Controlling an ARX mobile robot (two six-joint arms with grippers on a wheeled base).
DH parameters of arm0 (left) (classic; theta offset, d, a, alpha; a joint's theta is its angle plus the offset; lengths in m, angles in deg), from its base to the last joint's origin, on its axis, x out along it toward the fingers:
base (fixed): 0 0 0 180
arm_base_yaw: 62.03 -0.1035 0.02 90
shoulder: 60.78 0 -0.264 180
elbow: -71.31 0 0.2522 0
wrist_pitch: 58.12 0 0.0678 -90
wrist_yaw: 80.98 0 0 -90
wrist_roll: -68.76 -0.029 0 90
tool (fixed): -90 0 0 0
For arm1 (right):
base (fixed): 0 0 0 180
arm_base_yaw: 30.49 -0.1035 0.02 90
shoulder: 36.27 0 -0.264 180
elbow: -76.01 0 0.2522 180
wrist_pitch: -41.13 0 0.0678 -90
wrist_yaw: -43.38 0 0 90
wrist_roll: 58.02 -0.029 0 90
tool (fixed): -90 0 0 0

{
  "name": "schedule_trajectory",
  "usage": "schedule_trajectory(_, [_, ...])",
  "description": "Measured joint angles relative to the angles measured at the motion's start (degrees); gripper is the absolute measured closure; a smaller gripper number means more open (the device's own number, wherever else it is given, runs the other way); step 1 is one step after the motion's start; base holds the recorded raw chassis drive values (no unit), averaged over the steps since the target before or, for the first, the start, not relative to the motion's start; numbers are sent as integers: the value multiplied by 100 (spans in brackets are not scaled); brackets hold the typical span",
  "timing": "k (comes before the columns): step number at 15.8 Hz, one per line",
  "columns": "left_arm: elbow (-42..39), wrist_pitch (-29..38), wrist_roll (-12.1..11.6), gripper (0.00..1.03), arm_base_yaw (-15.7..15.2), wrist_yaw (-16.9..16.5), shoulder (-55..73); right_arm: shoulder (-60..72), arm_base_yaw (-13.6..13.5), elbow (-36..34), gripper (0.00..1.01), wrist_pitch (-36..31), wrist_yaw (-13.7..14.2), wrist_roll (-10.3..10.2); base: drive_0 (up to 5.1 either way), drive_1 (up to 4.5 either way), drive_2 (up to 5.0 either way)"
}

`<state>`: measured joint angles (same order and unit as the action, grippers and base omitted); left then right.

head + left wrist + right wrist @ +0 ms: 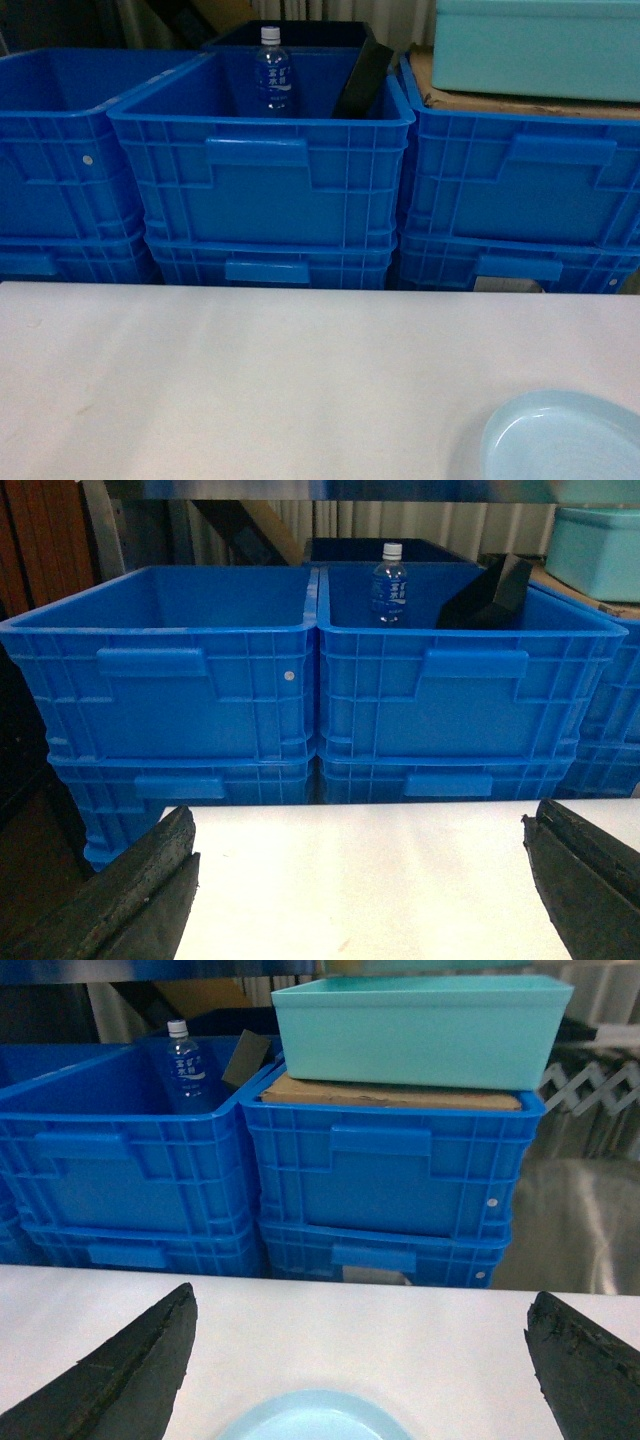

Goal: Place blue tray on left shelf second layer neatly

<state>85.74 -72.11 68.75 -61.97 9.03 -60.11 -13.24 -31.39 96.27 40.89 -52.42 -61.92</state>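
Pale sky-blue tray [563,438], shallow with a rounded raised rim, lies on the white table [250,380] beneath the released right end effector [360,1360].

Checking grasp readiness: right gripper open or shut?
Open. In the right wrist view the right gripper has its two black fingers spread to the frame's edges, nothing between them; the blue tray lies on the white table below.

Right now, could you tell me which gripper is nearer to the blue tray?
The right gripper. The blue tray lies on the white table right below its open fingers. The left gripper, also open, sees only bare table and crates.
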Motion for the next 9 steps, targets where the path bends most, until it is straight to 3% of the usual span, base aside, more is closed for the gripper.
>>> schedule_trajectory(1, [0, 0, 0, 5, 0, 0, 0, 164, 39, 74, 3, -57, -61, -46, 0, 0, 0])
schedule_trajectory(3, [0, 0, 0, 5, 0, 4, 0, 1770, 422, 1014, 3, -111, -686, -496, 0, 0, 0])
schedule_trajectory(4, [0, 0, -2, 5, 0, 4, 0, 3510, 710, 1917, 3, 166, -1482, -870, 0, 0, 0])
schedule_trajectory(5, [0, 0, 0, 5, 0, 2, 0, 6052, 1355, 2830, 3, 868, -2907, -1182, 0, 0, 0])
schedule_trajectory(9, [0, 0, 0, 5, 0, 0, 0, 6887, 1917, 2874, 3, 946, -2999, -332, 0, 0, 0])
